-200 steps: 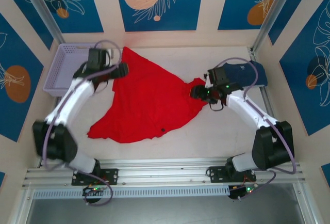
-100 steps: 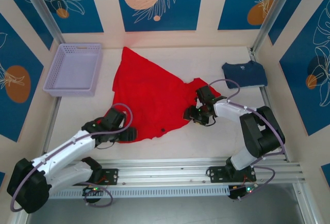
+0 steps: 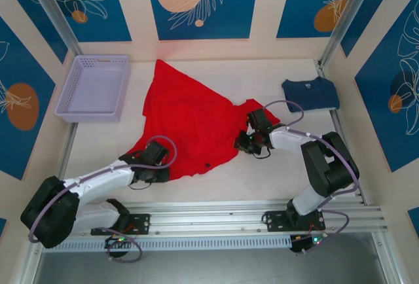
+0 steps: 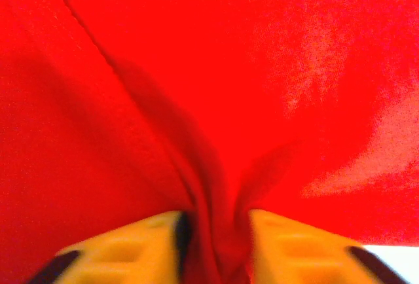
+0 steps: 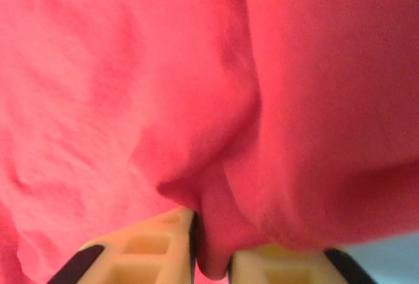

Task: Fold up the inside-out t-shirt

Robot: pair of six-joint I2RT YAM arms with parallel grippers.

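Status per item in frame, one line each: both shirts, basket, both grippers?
red t-shirt: unfolded, spread out rumpled, pinched at two edges
navy t-shirt: folded, lying flat at the far right, untouched
lavender basket: upright, far left, apart from both shirts
left gripper: jaws shut on a fold at the red t-shirt's near-left edge
right gripper: jaws shut on a fold at its right edge

Enclosed by cream-painted walls [image 3: 263, 9] carrying blue rectangular panels [image 3: 196, 22], 3 on the far side, printed with orange discs and white leaf outlines. Framed at 2 far corners by slanting silver metal posts [image 3: 54, 17]. Floored with a plain white tabletop [image 3: 262, 179], evenly lit. Edged along the near side by ribbed aluminium rails [image 3: 209, 215].
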